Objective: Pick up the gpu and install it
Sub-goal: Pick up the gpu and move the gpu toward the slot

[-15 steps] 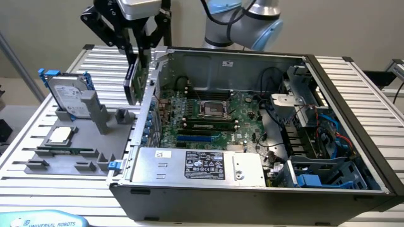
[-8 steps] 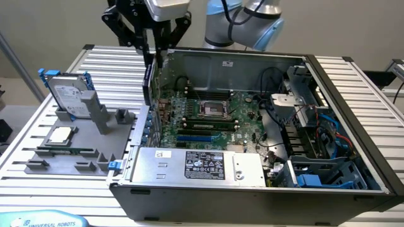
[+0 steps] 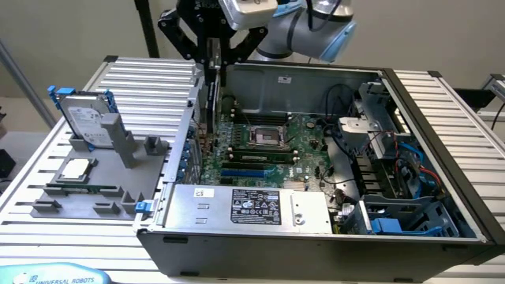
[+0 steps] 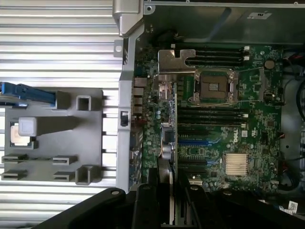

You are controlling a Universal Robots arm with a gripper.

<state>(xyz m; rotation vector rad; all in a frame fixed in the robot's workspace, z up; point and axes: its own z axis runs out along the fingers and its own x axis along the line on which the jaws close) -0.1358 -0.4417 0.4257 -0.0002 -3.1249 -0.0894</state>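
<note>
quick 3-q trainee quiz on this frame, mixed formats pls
1. True or false: the gripper is shut on the gpu.
2. Which part stands upright in the grey holder? A hard drive, B fan, C keyboard.
3. Fill in: the gpu hangs edge-on over the ___ inside the case.
Key: 1 true; 2 A; 3 motherboard.

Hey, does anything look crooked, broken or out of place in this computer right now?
Only the gpu's angle stands out. The gpu hangs edge-on in the gripper over the motherboard, roughly crosswise to its slots. No damage or spills visible. The processor socket looks empty; the chip lies on the grey tray outside the case.
</note>
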